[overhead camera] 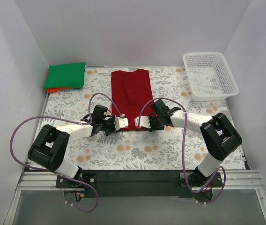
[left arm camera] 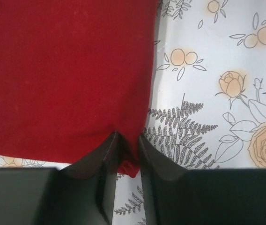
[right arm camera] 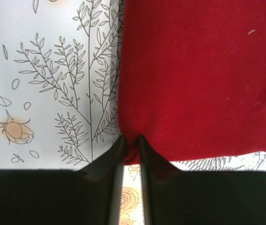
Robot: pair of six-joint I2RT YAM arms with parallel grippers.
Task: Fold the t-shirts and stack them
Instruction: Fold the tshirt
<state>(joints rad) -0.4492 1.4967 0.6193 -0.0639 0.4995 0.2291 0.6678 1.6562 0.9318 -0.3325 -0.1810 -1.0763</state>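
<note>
The dark red t-shirt lies as a long narrow strip in the middle of the table, collar end far, hem end near. My left gripper is shut on the near left hem corner; in the left wrist view a bunch of red cloth sits between the fingers. My right gripper is shut on the near right hem corner, and in the right wrist view it pinches the cloth. The bright green t-shirt lies folded on the orange t-shirt at the back left.
A white lattice basket stands at the back right. The floral table cover is enclosed by white walls on the left, right and back. Purple cables loop over both arms.
</note>
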